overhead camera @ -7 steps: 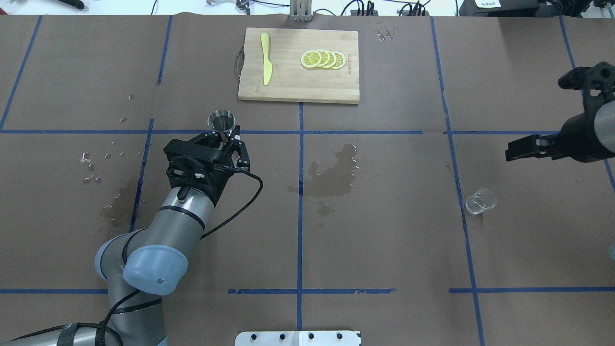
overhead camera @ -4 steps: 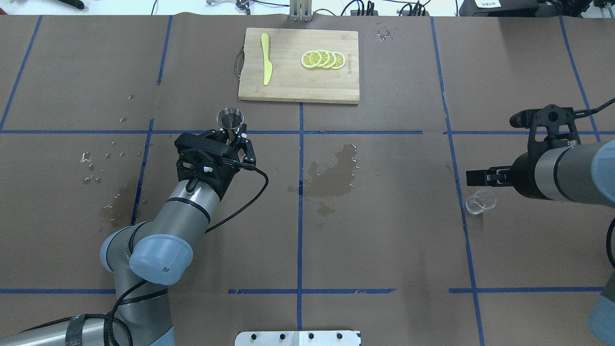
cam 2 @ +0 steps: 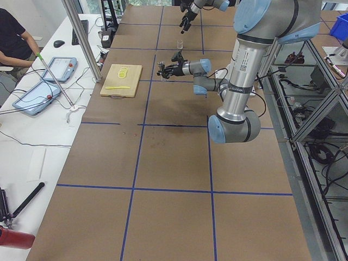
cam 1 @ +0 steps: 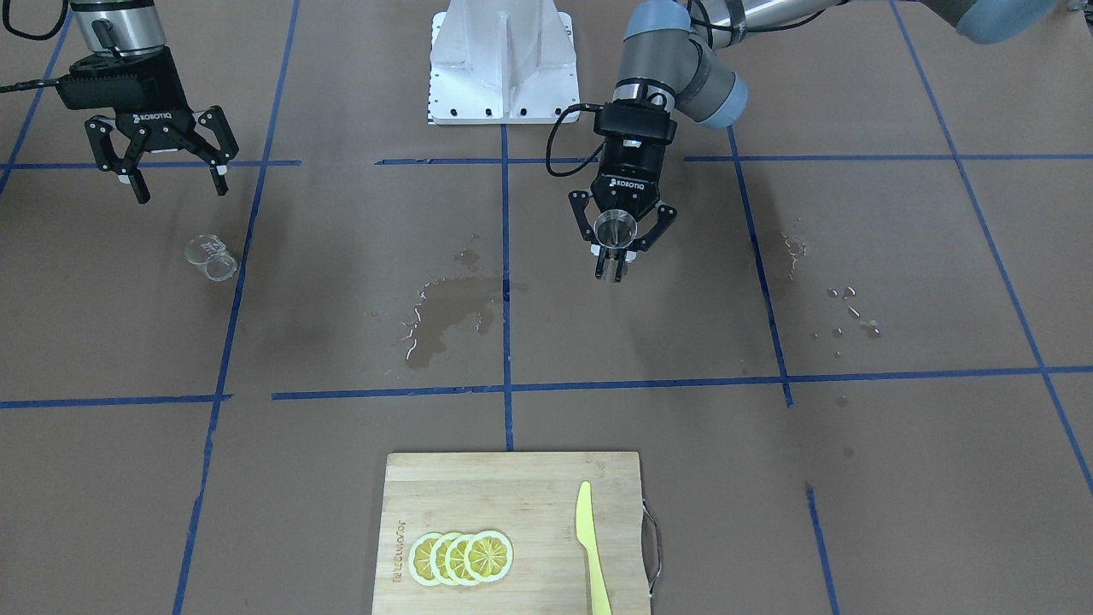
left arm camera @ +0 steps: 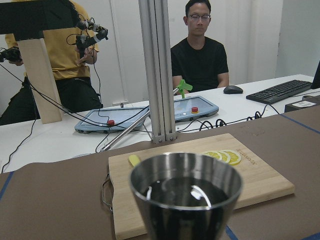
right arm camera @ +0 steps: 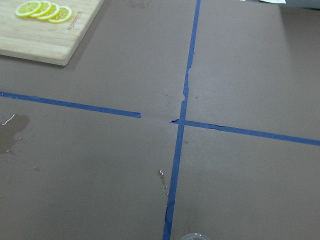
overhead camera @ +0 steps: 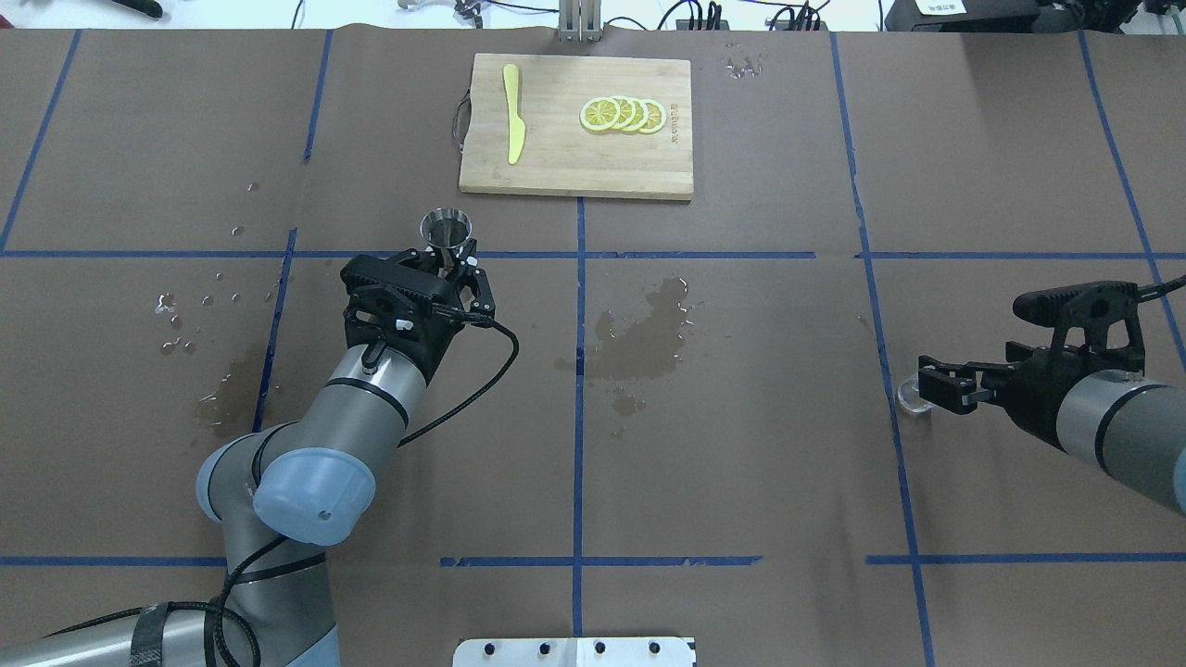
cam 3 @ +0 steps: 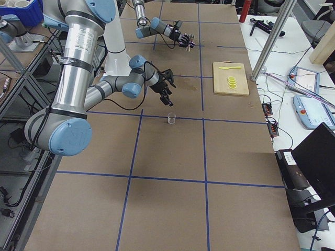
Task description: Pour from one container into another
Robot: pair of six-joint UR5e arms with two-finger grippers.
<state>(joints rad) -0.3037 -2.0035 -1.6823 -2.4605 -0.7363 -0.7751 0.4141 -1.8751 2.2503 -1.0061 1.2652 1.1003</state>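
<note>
Left pincer [cam 1: 611, 263] closed on the upright jigger [cam 1: 615, 230] holding liquid; right pincer [cam 1: 181, 191] spread wide and empty, the cup [cam 1: 211, 258] on the bench [cam 1: 768, 478] just below it.

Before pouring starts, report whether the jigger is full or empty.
Not empty: the left wrist view shows dark liquid glinting inside the upright jigger, its surface below the rim.
</note>
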